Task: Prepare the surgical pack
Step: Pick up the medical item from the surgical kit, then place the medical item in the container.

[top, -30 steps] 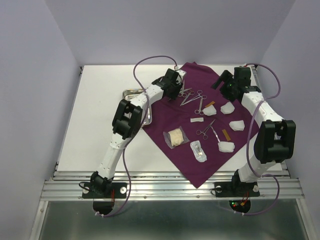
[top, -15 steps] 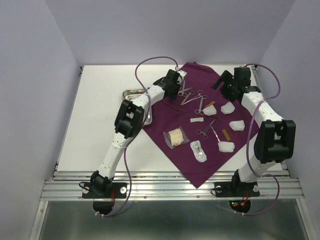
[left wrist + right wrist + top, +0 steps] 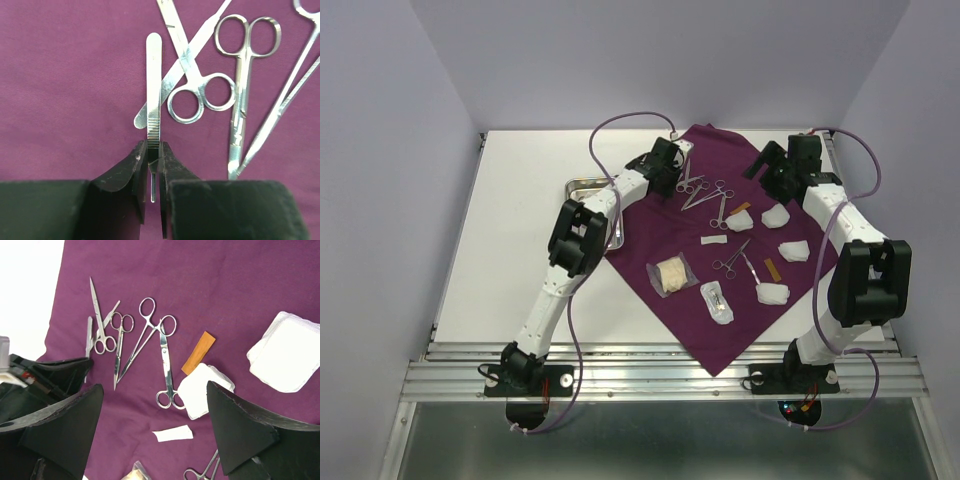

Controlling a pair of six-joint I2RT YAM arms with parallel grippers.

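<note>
Left gripper, lower centre of wrist view: jaws closed on the tail of flat forceps lying on the purple cloth; hazard, so short a hold may let them swivel or slip on lifting, dragging the scissors just beside.

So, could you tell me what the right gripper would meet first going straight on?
Probably the scissors on the purple cloth, between the fingers of the open right gripper, though depth is unclear.

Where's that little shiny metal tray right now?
In the top view, the steel tray sits on the white table left of the purple cloth, partly hidden under the left arm.
</note>
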